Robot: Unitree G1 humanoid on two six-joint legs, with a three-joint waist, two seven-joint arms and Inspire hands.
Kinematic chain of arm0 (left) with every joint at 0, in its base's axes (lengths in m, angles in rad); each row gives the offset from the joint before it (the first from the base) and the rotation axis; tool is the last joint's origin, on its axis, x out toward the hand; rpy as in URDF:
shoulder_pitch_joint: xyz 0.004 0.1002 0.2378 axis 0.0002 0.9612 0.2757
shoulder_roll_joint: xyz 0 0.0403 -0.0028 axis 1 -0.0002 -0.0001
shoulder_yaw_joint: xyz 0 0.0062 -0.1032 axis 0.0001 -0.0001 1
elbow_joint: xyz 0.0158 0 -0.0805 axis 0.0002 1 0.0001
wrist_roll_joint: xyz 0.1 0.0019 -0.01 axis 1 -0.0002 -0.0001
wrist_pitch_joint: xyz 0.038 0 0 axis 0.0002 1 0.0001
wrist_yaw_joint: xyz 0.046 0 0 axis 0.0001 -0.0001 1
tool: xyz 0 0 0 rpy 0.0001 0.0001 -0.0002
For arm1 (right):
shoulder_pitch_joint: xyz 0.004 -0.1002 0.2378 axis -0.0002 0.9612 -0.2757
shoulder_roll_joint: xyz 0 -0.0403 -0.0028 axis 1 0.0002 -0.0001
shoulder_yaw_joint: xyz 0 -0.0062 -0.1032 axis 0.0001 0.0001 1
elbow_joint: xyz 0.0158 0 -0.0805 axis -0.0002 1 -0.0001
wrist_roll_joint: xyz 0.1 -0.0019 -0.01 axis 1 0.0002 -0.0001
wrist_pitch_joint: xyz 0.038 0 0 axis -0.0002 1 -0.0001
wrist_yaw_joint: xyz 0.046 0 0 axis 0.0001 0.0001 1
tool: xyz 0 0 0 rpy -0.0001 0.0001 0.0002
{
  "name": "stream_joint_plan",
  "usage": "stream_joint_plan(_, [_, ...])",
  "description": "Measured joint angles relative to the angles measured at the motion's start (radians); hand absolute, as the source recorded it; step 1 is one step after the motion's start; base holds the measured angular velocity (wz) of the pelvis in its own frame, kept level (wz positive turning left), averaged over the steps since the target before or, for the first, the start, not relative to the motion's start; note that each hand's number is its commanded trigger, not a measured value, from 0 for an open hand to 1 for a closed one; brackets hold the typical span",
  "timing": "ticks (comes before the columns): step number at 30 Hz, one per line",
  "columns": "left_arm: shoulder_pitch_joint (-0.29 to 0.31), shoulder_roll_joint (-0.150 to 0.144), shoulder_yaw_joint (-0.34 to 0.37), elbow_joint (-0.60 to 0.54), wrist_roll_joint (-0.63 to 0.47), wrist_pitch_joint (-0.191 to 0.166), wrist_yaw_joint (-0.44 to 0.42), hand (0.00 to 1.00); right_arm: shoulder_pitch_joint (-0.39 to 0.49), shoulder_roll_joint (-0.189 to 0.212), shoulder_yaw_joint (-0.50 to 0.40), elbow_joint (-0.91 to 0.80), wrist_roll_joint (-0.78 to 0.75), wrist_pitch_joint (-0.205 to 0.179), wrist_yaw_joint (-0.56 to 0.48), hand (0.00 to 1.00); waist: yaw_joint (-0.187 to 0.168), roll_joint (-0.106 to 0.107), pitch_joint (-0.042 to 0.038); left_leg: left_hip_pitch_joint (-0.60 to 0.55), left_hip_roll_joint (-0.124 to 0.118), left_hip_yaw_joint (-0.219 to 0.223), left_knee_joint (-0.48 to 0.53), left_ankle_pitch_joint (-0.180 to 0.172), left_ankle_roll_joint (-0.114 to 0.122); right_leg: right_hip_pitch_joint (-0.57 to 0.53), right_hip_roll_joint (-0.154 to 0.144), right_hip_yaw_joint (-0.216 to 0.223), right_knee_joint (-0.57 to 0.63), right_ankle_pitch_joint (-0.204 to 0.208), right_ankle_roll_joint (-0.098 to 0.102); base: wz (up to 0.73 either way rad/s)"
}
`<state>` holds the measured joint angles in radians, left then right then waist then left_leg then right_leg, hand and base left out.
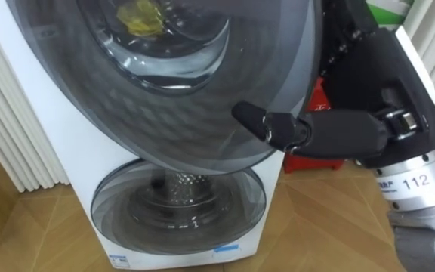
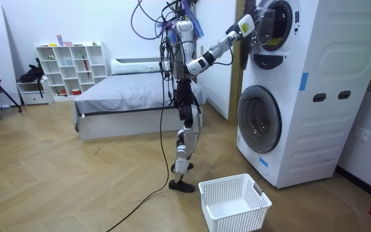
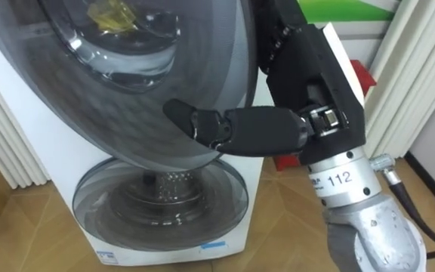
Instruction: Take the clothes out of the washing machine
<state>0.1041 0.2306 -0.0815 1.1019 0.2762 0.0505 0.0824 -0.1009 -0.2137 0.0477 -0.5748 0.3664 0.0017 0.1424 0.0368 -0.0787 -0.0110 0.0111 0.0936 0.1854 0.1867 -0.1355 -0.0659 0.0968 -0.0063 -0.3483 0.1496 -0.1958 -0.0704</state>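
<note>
A yellow cloth (image 1: 140,17) shows through the glass of the upper washing machine's round grey door (image 1: 127,98). My right hand (image 1: 384,75) holds that door at its right edge. The thumb (image 1: 308,132) lies across the door's front and the fingers (image 1: 346,30) reach round behind the rim. In the room view I stand upright before the stacked white machines (image 2: 321,96), right arm raised to the upper door (image 2: 263,26), which stands partly swung out.
The lower machine's door (image 1: 178,200) is closed below. A white laundry basket (image 2: 234,203) stands on the wood floor in front of the machines, by my feet. White pleated curtains (image 1: 6,113) hang at left, a red object (image 1: 322,94) behind the door, a bed (image 2: 127,96) behind me.
</note>
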Motion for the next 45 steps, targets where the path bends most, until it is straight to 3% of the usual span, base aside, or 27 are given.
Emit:
stream_joint_plan(4, [0.005, -0.001, 0.0, 0.004, 0.001, 0.008, 0.001, 0.0, -0.022, 0.06, 0.035, 0.006, 0.042, -0.002, 0.017, 0.0, 0.052, -0.01, 0.0019, -0.004, -0.002, -0.034, 0.003, 0.003, -0.005, 0.003, -0.001, -0.023, 0.001, -0.008, -0.007, 0.14])
stream_joint_plan(8, [0.044, -0.004, 0.002, 0.001, 0.001, 0.037, 0.003, 0.0, -0.057, 0.068, 0.113, 0.009, 0.078, -0.052, 0.091, 0.0, 0.054, -0.031, 0.0059, -0.006, -0.004, -0.065, 0.007, 0.011, -0.017, 0.022, -0.002, -0.075, 0.001, -0.023, -0.016, 0.31])
stream_joint_plan(10, [0.055, -0.013, 0.004, -0.001, 0.002, 0.037, 0.003, 0.0, -0.057, 0.072, 0.132, 0.018, 0.09, -0.057, 0.101, 0.0, 0.055, -0.032, 0.0063, -0.006, -0.004, -0.078, 0.017, 0.012, -0.018, 0.031, -0.002, -0.094, 0.001, -0.03, -0.019, 0.27])
stream_joint_plan(15, [0.055, -0.012, 0.013, -0.052, 0.002, 0.033, 0.004, 0.0, -0.063, 0.07, 0.199, 0.026, 0.124, -0.08, 0.144, 0.0, 0.123, -0.04, 0.0027, -0.021, -0.003, -0.079, 0.016, 0.038, -0.023, 0.021, -0.001, -0.131, 0.006, -0.041, -0.031, 0.26])
stream_joint_plan(17, [0.058, -0.011, 0.031, -0.053, 0.002, 0.032, 0.004, 0.0, -0.114, 0.068, 0.259, 0.057, 0.141, -0.07, 0.186, 0.0, 0.159, -0.046, 0.0012, -0.029, -0.003, -0.08, 0.016, 0.047, -0.021, 0.02, 0.0, -0.141, 0.004, -0.043, -0.038, 0.15])
stream_joint_plan(19, [0.057, -0.009, 0.031, -0.053, 0.001, 0.031, 0.004, 0.0, -0.139, 0.053, 0.305, 0.074, 0.14, -0.052, 0.217, 0.0, 0.17, -0.056, -0.0047, -0.036, -0.004, -0.081, 0.017, 0.047, -0.021, 0.022, 0.002, -0.156, 0.001, -0.044, -0.038, 0.3])
stream_joint_plan(22, [0.051, -0.009, 0.031, -0.053, 0.0, 0.025, 0.004, 0.0, -0.156, 0.019, 0.394, 0.112, 0.129, 0.017, 0.285, 0.0, 0.198, -0.068, 0.0015, -0.039, -0.004, -0.085, 0.017, 0.04, -0.031, 0.031, 0.003, -0.175, 0.001, -0.045, -0.036, 0.22])
stream_joint_plan(24, [0.051, -0.009, 0.038, -0.05, 0.0, 0.02, 0.004, 0.0, -0.156, -0.001, 0.404, 0.118, 0.129, 0.045, 0.32, 0.0, 0.211, -0.068, 0.0035, -0.047, -0.006, -0.091, 0.019, 0.032, -0.031, 0.033, 0.002, -0.178, 0.001, -0.046, -0.033, 0.13])
stream_joint_plan(26, [0.051, -0.007, 0.038, -0.049, 0.0, 0.015, 0.004, 0.0, -0.156, -0.014, 0.399, 0.119, 0.13, 0.045, 0.341, 0.0, 0.213, -0.07, 0.0099, -0.053, -0.013, -0.093, 0.02, 0.03, -0.027, 0.03, -0.003, -0.182, 0.001, -0.047, -0.028, 0.08])
stream_joint_plan(37, [0.038, -0.008, 0.037, -0.053, -0.008, -0.007, 0.004, 0.0, -0.156, -0.02, 0.4, 0.129, 0.133, 0.044, 0.405, 0.0, 0.214, -0.05, 0.0246, -0.054, -0.037, -0.093, 0.035, 0.017, -0.007, 0.03, -0.026, -0.179, 0.004, -0.059, -0.001, 0.02])
stream_joint_plan(45, [0.036, -0.01, 0.037, -0.053, -0.008, -0.023, 0.022, 0.0, -0.157, -0.028, 0.398, 0.13, 0.13, 0.044, 0.385, 0.0, 0.214, -0.047, 0.026, -0.05, -0.037, -0.09, 0.015, 0.016, -0.007, 0.033, -0.027, -0.175, 0.009, -0.056, 0.004, 0.01])
